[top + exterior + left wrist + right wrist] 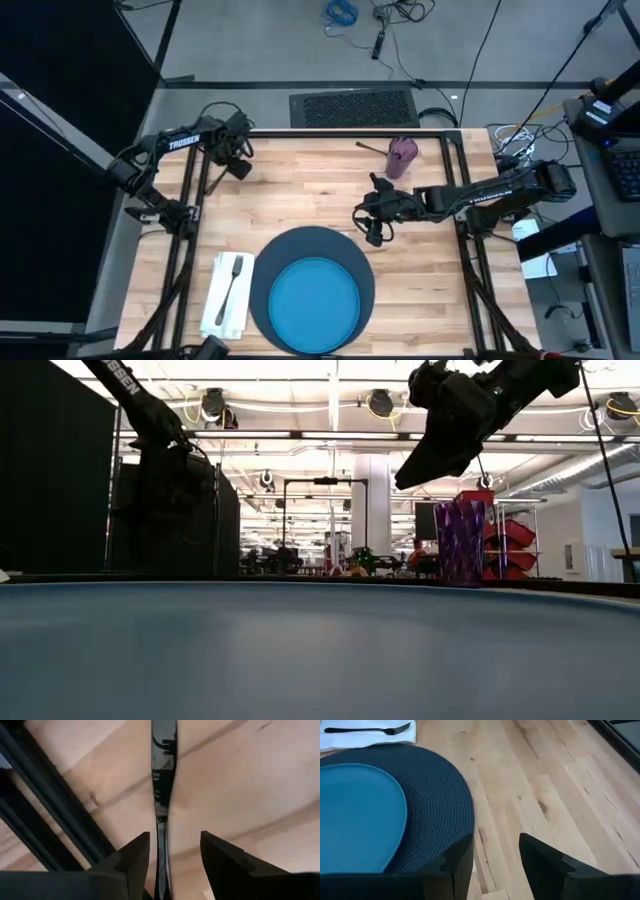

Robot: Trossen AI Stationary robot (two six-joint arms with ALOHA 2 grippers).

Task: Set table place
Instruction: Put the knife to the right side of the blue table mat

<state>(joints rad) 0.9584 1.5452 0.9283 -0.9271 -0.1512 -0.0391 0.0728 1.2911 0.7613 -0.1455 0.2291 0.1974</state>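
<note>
The navy mat [358, 262] lies at the table's near edge with the blue plate [315, 305] on it. Left of it is the white napkin [222, 300], with the fork [233, 280] lying on top. The purple cup [402, 157] stands at the far side, with a thin utensil [368, 147] on the table beside it. My left gripper [175, 855] is open at the far left corner, its fingers on either side of a dark shiny utensil [164, 770] on the wood. My right gripper [496, 855] hangs open above bare wood just beyond the mat's far right rim [460, 805].
The black metal frame [45, 815] runs close beside my left gripper. Free tabletop [300, 190] lies between the two grippers. In the low view the plate [300, 650] fills the foreground and the cup [460, 540] stands behind it.
</note>
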